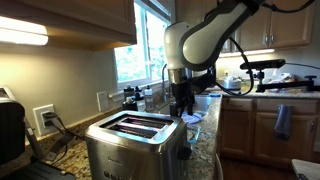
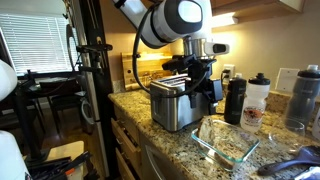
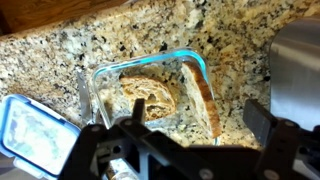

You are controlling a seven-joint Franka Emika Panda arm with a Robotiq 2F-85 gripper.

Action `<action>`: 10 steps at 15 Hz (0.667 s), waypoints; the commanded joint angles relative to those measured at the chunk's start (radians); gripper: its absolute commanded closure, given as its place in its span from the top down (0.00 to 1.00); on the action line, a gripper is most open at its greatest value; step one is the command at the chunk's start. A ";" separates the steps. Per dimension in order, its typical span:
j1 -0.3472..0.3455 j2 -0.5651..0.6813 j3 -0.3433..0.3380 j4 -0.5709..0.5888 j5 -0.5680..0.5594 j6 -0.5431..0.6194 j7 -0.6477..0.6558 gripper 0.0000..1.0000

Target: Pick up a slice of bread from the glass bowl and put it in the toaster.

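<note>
The glass bowl [image 3: 100, 75] sits on the speckled granite counter, and it also shows in an exterior view [image 2: 214, 148]. It holds two slices of bread: one lies flat [image 3: 150, 92], the other leans on its edge against the right wall [image 3: 205, 100]. My gripper [image 3: 197, 125] is open and empty, hovering above the bowl with its fingers on either side of the leaning slice. It shows beside the toaster in both exterior views [image 1: 183, 102] [image 2: 205, 85]. The steel toaster [image 1: 135, 140] [image 2: 175, 108] stands next to the bowl, and its side shows at the wrist view's right edge [image 3: 297, 60].
A blue-rimmed lid [image 3: 30, 130] lies beside the bowl. A black bottle [image 2: 235, 100], a white bottle [image 2: 257, 100] and a grey bottle [image 2: 305, 95] stand behind the bowl. A black appliance [image 1: 10, 130] is at the counter's far end.
</note>
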 commanded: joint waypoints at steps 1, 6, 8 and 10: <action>0.026 0.028 -0.031 0.020 0.016 0.020 -0.034 1.00; 0.026 0.060 -0.035 0.042 0.036 0.023 -0.065 1.00; 0.026 0.073 -0.035 0.052 0.048 0.024 -0.075 1.00; 0.020 0.100 -0.041 0.076 0.061 0.026 -0.105 1.00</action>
